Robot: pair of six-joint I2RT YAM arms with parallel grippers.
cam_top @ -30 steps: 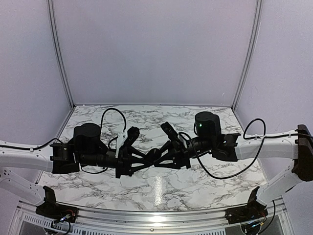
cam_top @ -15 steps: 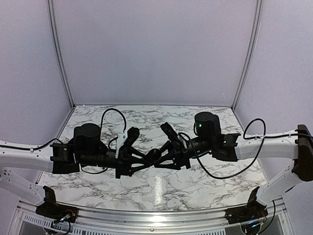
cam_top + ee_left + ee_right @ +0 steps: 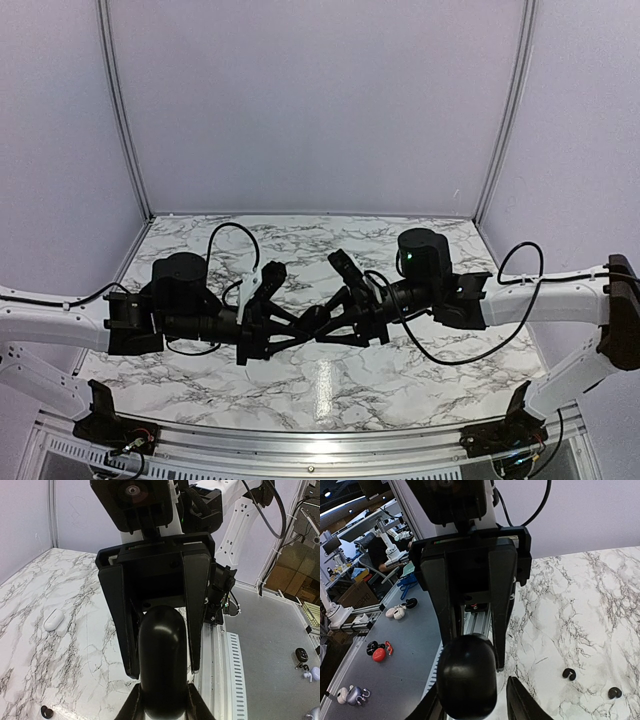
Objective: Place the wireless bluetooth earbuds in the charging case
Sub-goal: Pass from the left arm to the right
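Clamping the charging case (image 3: 161,665), left gripper (image 3: 305,325) met the part-open right gripper (image 3: 325,322) above the table (image 3: 330,385); two earbuds (image 3: 569,674) lay at 5 o'clock in the right wrist view.

walls: plain pale lilac panels on three sides, joined by light metal corner strips (image 3: 118,110) | desk (image 3: 330,380): white marble pattern with grey veins — a bright glare patch near its front | front edge: silver metal rail (image 3: 300,455) | beyond: grey floor (image 3: 270,645), cardboard boxes (image 3: 292,577) — other workstations, dimly lit
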